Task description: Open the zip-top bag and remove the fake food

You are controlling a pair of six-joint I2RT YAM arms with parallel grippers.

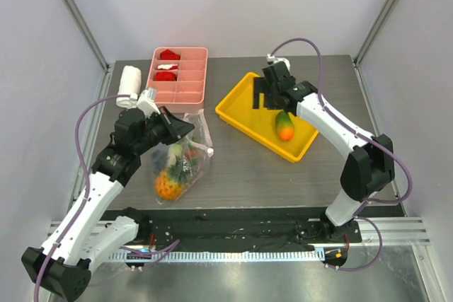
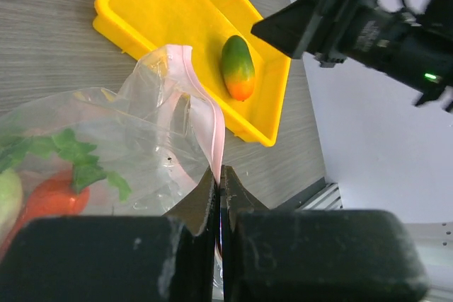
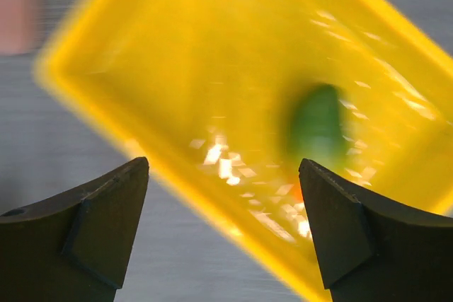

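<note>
The clear zip-top bag [image 1: 185,163] lies left of centre, and my left gripper [image 1: 185,126] is shut on its pale pink zip strip [image 2: 212,129]. The mouth of the bag gapes open. Inside it are fake food pieces: a yellow pineapple [image 1: 168,185], an orange carrot [image 2: 53,199] with green leaves and a white radish [image 2: 6,199]. An orange-green mango [image 1: 284,126] lies loose in the yellow tray [image 1: 237,104]. My right gripper [image 1: 263,97] hovers open over that tray, up and left of the mango [image 3: 316,125], with nothing between its fingers [image 3: 113,203].
A pink divided tray [image 1: 191,90] with red-and-white pieces stands at the back, left of the yellow tray. A rolled white towel [image 1: 129,83] lies at the far left by the table edge. The right arm reaches across above the yellow tray [image 2: 163,5].
</note>
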